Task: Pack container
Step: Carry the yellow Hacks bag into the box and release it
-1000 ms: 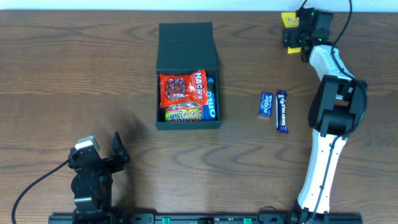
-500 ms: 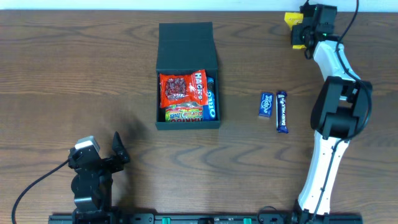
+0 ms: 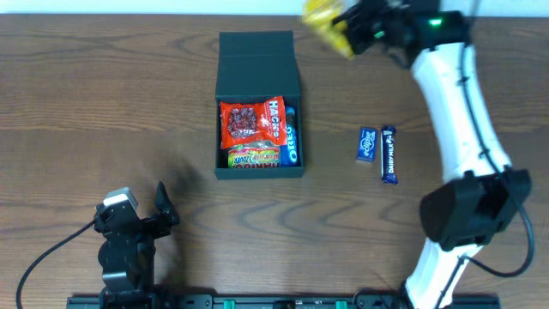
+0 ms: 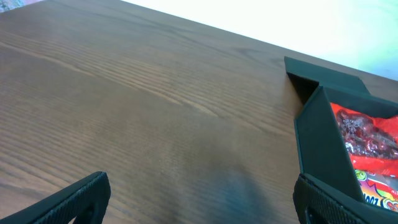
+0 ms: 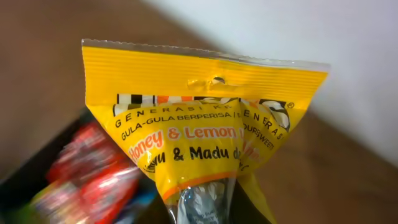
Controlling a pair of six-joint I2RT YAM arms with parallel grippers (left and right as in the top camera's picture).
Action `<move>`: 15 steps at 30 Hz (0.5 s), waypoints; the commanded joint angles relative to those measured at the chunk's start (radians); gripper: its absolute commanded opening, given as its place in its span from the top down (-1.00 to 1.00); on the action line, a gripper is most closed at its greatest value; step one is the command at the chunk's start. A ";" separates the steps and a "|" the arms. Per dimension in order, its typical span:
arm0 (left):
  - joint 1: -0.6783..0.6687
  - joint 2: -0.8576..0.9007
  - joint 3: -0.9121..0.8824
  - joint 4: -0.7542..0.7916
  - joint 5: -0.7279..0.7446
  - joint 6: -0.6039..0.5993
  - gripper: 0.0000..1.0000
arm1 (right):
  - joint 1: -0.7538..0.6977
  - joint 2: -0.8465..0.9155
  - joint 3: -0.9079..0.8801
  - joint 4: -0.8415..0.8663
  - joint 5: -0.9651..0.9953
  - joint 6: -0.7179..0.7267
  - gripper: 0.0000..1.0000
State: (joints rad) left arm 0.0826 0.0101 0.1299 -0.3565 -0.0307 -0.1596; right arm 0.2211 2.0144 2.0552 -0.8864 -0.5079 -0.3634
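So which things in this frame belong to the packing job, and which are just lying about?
Job: container; red packet, Oreo pack and green-yellow packet inside it; yellow sweet packet, pinched in the right gripper's jaws; small blue bar and Dairy Milk bar right of the container, probably next.
Lying about: left gripper, jaws open, holding nothing.
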 commanded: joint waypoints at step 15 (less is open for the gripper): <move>0.002 -0.005 -0.021 -0.008 -0.010 0.010 -0.91 | 0.292 0.050 -0.249 -0.145 -0.051 -0.187 0.97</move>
State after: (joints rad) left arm 0.0826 0.0101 0.1299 -0.3565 -0.0303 -0.1596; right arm 0.4961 2.0636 1.8248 -1.0344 -0.5308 -0.5213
